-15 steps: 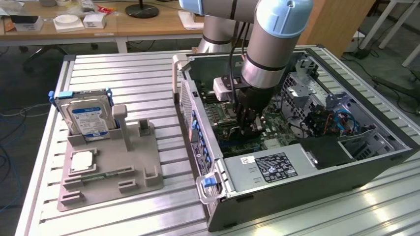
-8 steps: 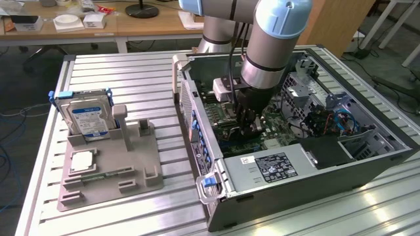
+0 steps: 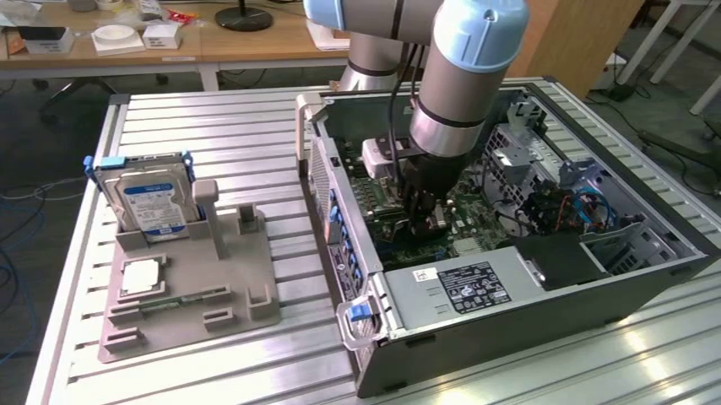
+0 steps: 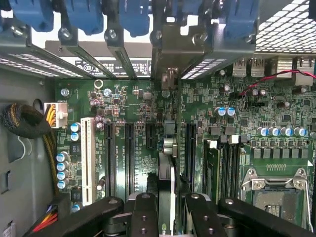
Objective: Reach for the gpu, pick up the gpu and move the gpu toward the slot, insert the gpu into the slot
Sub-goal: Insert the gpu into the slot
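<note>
Green motherboard (image 4: 133, 98) lay directly beneath the jaws, inside the open case (image 3: 496, 312).

Observations, taken across the board in order:
- Well off to one side of the jaws: a white connector (image 4: 88, 158), then two black connectors (image 4: 109, 158) running parallel to it. None of these lay under the card.
- Between the jaws: the gpu (image 4: 166, 170), seen edge-on. The gripper (image 4: 168, 215) pinched it by its two flat faces, with a dark finger (image 4: 144, 212) pressed against each side.
- Ahead of the jaws: the card's metal bracket (image 4: 173, 49) reached the rear wall of the case, under the row of blue latches (image 4: 133, 15).
- Just beside the jaws on the far side: a long black connector (image 4: 189, 148), apart from the card. Beyond it sat the processor socket (image 4: 276, 192).

The slot lay under the card and was covered by it. I could not tell whether the card's edge had entered it.

Judgement: the work stood at insertion. To do this step well, the card should be kept parallel to the neighbouring connectors and square to the board. Pressure should go straight down and evenly along the card's length. The bracket end should line up with its rear opening so that it does not catch. Any tilt would risk one corner seating alone.
</note>
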Available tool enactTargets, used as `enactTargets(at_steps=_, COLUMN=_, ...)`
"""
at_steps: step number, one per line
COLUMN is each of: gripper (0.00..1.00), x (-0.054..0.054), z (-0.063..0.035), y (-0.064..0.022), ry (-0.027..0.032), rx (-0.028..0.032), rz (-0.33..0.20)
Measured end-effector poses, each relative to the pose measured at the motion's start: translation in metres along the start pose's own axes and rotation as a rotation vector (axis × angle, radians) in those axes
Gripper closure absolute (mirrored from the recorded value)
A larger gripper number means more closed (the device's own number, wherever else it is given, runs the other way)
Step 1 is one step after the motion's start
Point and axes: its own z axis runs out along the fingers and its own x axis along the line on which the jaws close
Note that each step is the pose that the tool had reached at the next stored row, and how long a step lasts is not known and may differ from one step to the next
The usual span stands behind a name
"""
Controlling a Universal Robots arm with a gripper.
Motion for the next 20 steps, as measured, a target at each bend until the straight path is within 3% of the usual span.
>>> enactTargets(at_steps=3, gripper=0.74, x=0.0, z=0.0, y=0.0001, ry=-0.0002, rx=0.0002, rz=0.0)
enactTargets(at_steps=4, gripper=0.73, x=0.0, z=0.0006, y=0.0006, ry=-0.0031, rx=0.0, rz=0.001)
enactTargets(at_steps=6, gripper=0.73, x=0.0, z=-0.0004, y=0.0004, ry=-0.002, rx=0.0031, rz=0.001)
enactTargets(at_steps=8, gripper=0.67, x=0.0, z=-0.0034, y=0.0001, ry=-0.0014, rx=0.0046, rz=0.0)
enactTargets(at_steps=13, gripper=0.67, x=-0.001, z=-0.0167, y=0.0001, ry=-0.0012, rx=0.0127, rz=0.0)
enactTargets(at_steps=20, gripper=0.67, x=-0.002, z=-0.038, y=0.0001, ry=-0.0013, rx=0.0182, rz=-0.001)
